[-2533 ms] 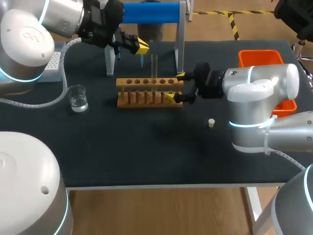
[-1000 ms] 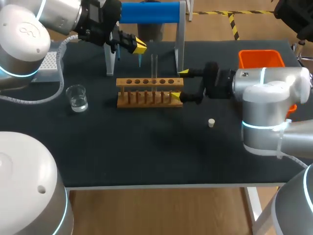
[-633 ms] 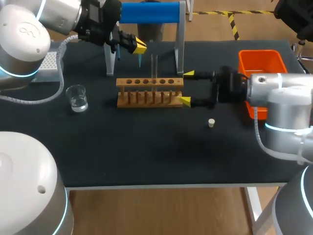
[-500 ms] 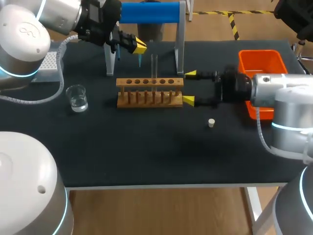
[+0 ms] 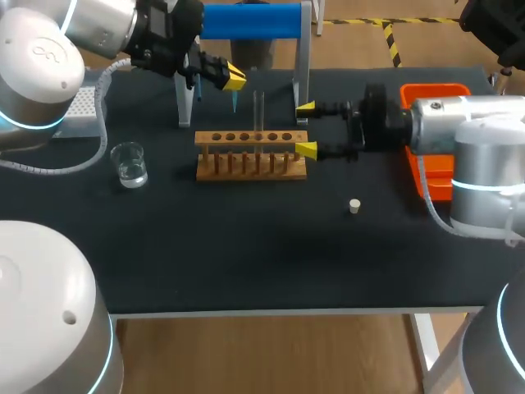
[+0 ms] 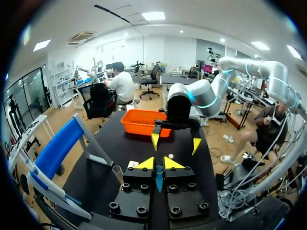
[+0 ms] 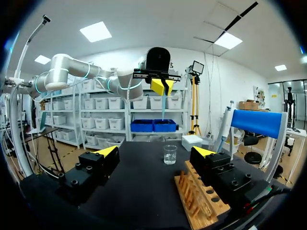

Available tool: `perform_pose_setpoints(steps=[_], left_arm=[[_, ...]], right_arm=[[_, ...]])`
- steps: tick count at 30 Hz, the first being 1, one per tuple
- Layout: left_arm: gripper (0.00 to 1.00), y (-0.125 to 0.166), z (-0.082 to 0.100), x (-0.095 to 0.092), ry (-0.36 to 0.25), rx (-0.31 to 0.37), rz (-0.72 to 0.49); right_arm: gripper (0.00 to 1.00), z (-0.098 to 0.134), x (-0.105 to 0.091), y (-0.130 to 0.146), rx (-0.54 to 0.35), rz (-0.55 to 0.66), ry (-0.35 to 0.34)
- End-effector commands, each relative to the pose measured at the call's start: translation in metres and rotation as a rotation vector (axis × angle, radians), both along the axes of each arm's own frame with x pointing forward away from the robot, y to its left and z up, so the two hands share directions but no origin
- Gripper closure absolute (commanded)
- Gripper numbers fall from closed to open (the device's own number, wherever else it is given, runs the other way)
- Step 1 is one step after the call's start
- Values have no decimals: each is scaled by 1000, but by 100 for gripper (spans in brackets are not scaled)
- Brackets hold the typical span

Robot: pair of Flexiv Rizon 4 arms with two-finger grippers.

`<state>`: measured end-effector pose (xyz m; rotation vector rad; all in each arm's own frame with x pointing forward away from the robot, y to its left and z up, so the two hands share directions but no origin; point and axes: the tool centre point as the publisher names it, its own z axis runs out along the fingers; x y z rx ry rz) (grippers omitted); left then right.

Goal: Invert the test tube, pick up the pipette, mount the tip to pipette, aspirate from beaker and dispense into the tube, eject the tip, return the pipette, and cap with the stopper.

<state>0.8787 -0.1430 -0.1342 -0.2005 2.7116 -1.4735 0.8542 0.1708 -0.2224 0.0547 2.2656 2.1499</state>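
Head view, left hand clasping pipette tip, right hand spread beside rack

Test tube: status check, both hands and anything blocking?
Left hand shut on pipette tip. Right hand open at the rack end. Test tube upright in rack, uncapped; stopper on table. No obstruction seen.

Lab — tube rack, beaker
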Motion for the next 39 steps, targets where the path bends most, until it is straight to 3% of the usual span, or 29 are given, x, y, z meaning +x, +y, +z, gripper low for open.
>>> perform_pose_setpoints(steps=[1, 14, 39], left_arm=[[100, 1, 1, 0, 3, 4, -2], [100, 1, 1, 0, 3, 4, -2], [100, 1, 1, 0, 3, 4, -2]], right_arm=[[0, 6, 5, 16, -2, 6, 4], [0, 20, 10, 50, 27, 24, 11], [0, 37, 22, 88, 44, 88, 23]])
